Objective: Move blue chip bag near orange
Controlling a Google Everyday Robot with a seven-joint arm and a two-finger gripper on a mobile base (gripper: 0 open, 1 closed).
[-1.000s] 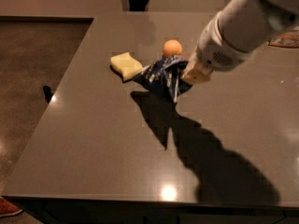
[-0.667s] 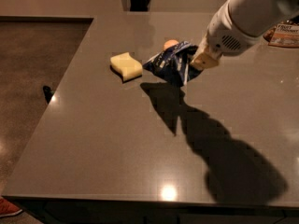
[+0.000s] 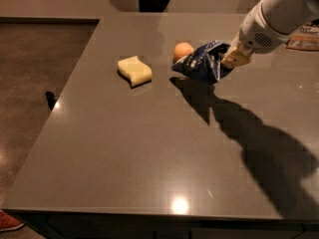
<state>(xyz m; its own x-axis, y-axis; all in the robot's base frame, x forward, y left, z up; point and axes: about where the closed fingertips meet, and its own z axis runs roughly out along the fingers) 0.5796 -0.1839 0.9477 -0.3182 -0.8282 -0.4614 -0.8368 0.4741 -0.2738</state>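
The blue chip bag (image 3: 203,61) is a crinkly navy bag with silvery edges, held up off the grey table (image 3: 149,148) at the back right. My gripper (image 3: 230,57) is shut on the bag's right end, coming in on the white arm from the upper right. The orange (image 3: 183,50) is a small round fruit on the table right behind the bag's left end; I cannot tell whether they touch. The bag casts a shadow on the table just below it.
A pale yellow wavy sponge (image 3: 134,69) lies on the table left of the orange. A flat orange-and-white packet (image 3: 304,38) lies at the far right edge. The table's left edge drops to a brown floor (image 3: 35,83).
My gripper has carried the blue chip bag back and to the right, away from the sponge. The bag now hangs in front of the orange.
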